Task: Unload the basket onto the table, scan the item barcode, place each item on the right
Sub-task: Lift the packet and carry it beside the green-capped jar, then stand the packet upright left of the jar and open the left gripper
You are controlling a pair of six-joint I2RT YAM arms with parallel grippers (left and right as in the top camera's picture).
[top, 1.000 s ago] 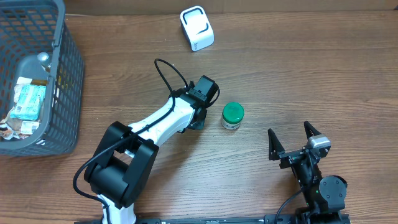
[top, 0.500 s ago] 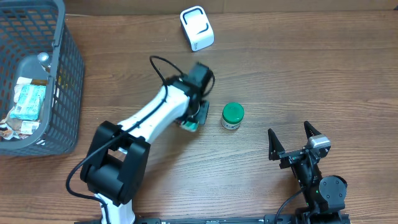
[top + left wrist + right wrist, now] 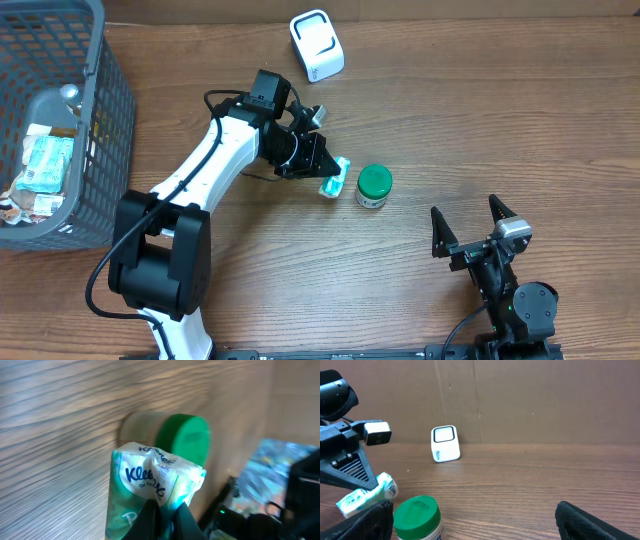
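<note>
**A:** Where is the tissue pack [image 3: 335,184]?

**B:** It's pinched by one end in the left gripper [image 3: 320,172], which is clamped tight on it. That's around the middle of the counter [image 3: 500,100], just beside the green-lidded jar [image 3: 374,185].

**A:** Is that different from a second ago?

**B:** Yes. Then the gripper was low on the counter, left of the jar. Since then the arm has swung round toward the far edge, and the pack now hangs tilted from the gripper, seemingly off the wood.

**A:** Has anything else moved?

**B:** No. The jar, the white scanner [image 3: 317,45] near the far edge and the basket [image 3: 110,120] at the far left corner sit where they were. The right gripper [image 3: 466,210] stays by the near edge, spread wide and empty.
</note>
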